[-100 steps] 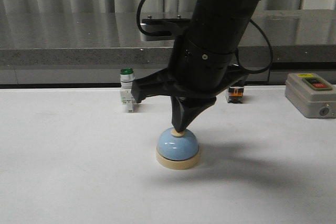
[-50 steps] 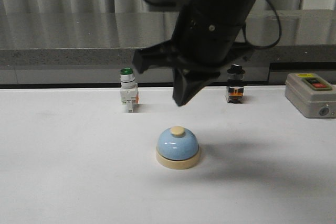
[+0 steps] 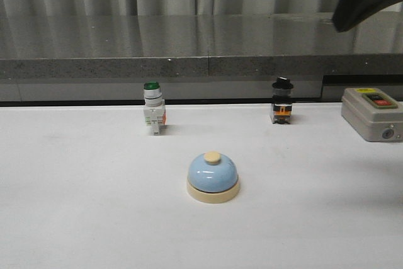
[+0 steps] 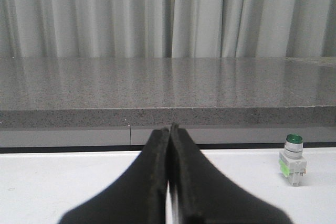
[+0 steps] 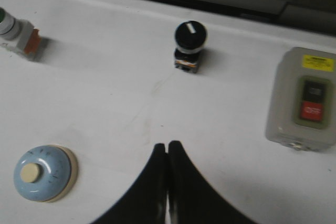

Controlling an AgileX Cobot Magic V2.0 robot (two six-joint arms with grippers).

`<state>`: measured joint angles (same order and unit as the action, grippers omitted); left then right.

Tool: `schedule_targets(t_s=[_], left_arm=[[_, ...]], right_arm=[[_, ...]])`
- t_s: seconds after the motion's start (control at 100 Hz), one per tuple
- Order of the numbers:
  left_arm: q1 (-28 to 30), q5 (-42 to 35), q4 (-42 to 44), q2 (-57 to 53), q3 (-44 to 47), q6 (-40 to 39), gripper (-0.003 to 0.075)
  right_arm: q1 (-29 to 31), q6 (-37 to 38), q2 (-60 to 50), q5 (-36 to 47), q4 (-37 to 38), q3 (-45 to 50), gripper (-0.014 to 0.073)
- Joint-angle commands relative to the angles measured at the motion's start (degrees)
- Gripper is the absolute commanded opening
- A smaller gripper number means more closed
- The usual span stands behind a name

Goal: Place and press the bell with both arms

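Note:
The light-blue bell (image 3: 213, 176) with a cream base and cream button stands alone in the middle of the white table. It also shows in the right wrist view (image 5: 43, 172). My right gripper (image 5: 167, 144) is shut and empty, high above the table and to the right of the bell. In the front view only its black tip (image 3: 364, 1) shows at the top right corner. My left gripper (image 4: 170, 127) is shut and empty, high above the table; it does not show in the front view, and the bell is out of its view.
A green-capped white pushbutton switch (image 3: 153, 114) stands behind the bell to the left. A black-knob switch (image 3: 282, 101) stands behind to the right. A grey box with a red button (image 3: 373, 113) sits at the right edge. A grey stone ledge (image 3: 189, 39) runs behind.
My right gripper has lifted off the bell's button and swung up and to the right, nearly out of the front view. The bell has stayed in place.

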<state>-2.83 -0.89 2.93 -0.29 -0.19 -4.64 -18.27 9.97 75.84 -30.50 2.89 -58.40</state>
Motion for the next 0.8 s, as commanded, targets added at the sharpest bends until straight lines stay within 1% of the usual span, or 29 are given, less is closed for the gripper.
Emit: schedule_targets(t_s=[0.0,0.18,0.45,0.64,0.79], left_arm=[[0.07,-4.69,-0.06,-1.81,3.18,-0.55,-0.0021],[0.07,-4.69,-0.06,-1.81,3.18,-0.55,-0.0021],[0.07,-4.69,-0.06,-1.81,3.18,-0.55,-0.0021],[0.07,-4.69,-0.06,-1.81,3.18,-0.55,-0.0021],[0.07,-4.69,-0.06,-1.81,3.18,-0.55,-0.0021]], right_arm=[[2.62,-0.54,-6.43,4.72,0.70,2.02,-0.0064],[6.35,-0.54,-17.34,7.09,0.70,10.13,-0.0064],[9.54,-0.54,-33.74,8.72,0.75,19.95,-0.0064],[9.89,-0.54,-44.88,8.79,1.09,24.23,-0.0064],[9.89,-0.54,-49.75,7.29,1.09,24.71,-0.0064]])
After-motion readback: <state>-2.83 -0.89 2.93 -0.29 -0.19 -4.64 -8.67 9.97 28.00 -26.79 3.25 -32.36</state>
